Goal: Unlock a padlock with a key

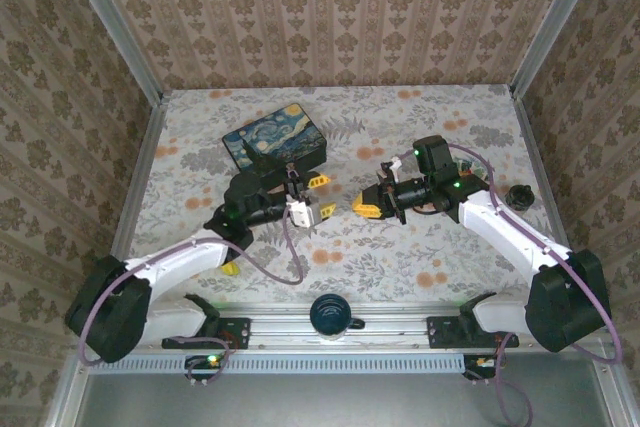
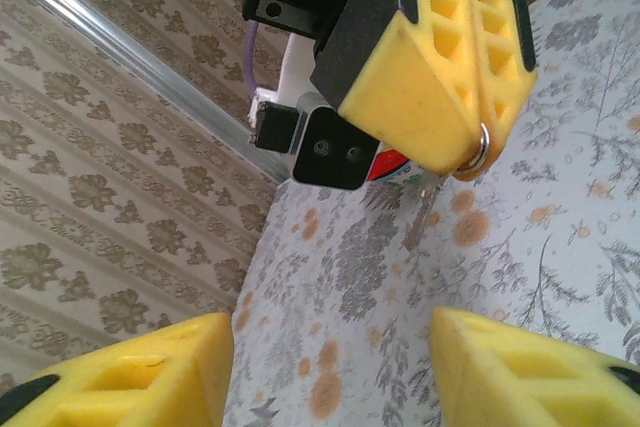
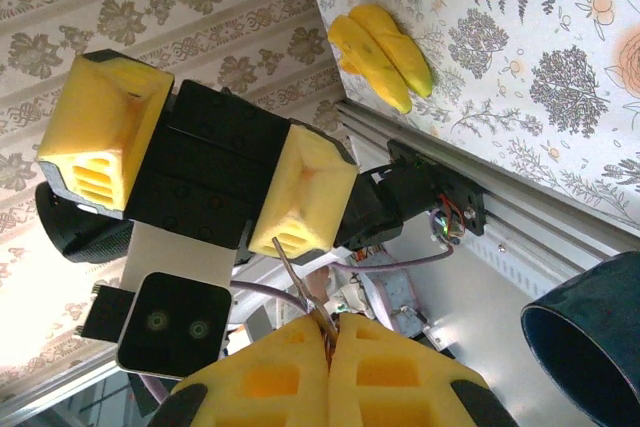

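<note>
Mid-frame from above, the right hand (image 1: 362,206) pinches the key (image 2: 424,212), facing the left hand (image 1: 323,196), which is spread wide. Small gap between them, open worktop (image 1: 400,259) toward the bottom edge.

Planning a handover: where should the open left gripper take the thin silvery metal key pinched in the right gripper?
Grip the bare blade of the thin silvery metal key, sticking out past the shut fingertips of the right gripper; the rest is buried. The left gripper faces it, jaws open, so probably come straight on and close across the blade's flat faces.
</note>
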